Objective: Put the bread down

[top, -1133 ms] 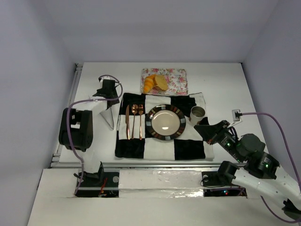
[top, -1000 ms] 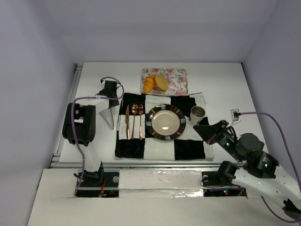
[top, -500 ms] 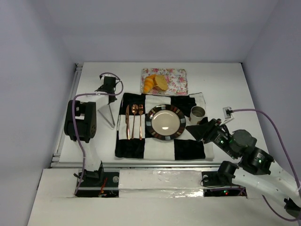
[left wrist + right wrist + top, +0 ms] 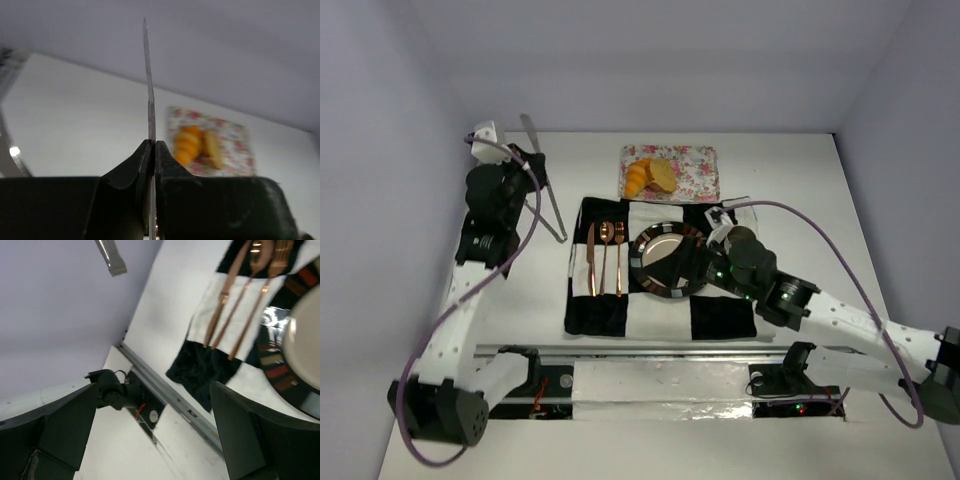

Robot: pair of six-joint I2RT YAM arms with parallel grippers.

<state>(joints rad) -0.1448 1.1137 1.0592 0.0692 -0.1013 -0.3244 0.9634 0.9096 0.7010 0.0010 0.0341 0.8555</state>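
Observation:
The bread lies on a floral tray at the back: an orange ridged croissant and a yellow-tan slice beside it. Both show blurred in the left wrist view, croissant and slice. My left gripper is raised at the back left, shut on thin metal tongs, seen edge-on as a metal strip between my left gripper's pads. My right gripper hovers open over the dark-rimmed plate, nothing between its fingers.
A black-and-white checked cloth lies under the plate. Copper cutlery lies on it left of the plate, also in the right wrist view as cutlery. Grey walls close in the table at the back and sides.
The left arm has lifted up and back with the tongs, its jaws closed on them. The right arm has swung left from the cloth's right edge to over the plate, and its jaws opened.

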